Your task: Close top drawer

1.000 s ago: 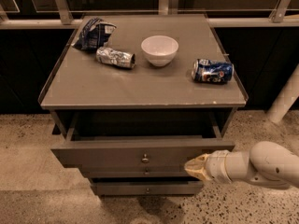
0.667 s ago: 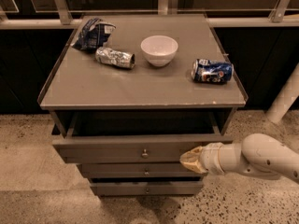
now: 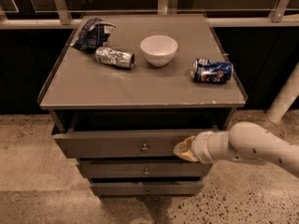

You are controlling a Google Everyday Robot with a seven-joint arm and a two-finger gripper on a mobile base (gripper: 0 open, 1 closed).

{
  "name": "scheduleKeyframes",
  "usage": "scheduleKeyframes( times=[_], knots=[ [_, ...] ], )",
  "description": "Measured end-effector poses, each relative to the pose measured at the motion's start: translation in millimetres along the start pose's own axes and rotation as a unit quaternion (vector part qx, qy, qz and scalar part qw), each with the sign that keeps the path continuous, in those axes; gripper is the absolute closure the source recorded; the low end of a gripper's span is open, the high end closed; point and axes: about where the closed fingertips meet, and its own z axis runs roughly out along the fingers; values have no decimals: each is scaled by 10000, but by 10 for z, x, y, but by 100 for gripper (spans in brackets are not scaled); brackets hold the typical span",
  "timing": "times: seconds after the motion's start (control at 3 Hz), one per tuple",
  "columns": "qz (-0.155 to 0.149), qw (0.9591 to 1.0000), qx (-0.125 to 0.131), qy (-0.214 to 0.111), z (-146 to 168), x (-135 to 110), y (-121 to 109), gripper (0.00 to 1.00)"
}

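Observation:
The top drawer [image 3: 117, 144] is the widest grey drawer of the cabinet, with a small round metal knob [image 3: 145, 148] at its middle. It stands partly pulled out, and a dark gap shows between its front and the cabinet top. My gripper [image 3: 181, 149] comes in from the right on a white arm [image 3: 247, 146] and sits against the right part of the drawer's flat front.
Two narrower drawer fronts [image 3: 145, 169] lie below the top drawer. On the cabinet top [image 3: 140, 85] are a white bowl [image 3: 159, 49], a blue can [image 3: 211, 71] on its side, a crushed silver can [image 3: 115, 57] and a blue chip bag [image 3: 93, 32]. A white post [image 3: 284, 101] stands at right.
My gripper has moved left and away from me along the drawer front. The top drawer has slid further in and the gap behind its front is narrower.

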Motion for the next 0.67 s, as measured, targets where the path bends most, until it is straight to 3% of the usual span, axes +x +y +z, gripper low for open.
scheduleKeyframes(
  times=[0.67],
  knots=[
    [-103,9999,81,31,18,-39,-5,100]
  ],
)
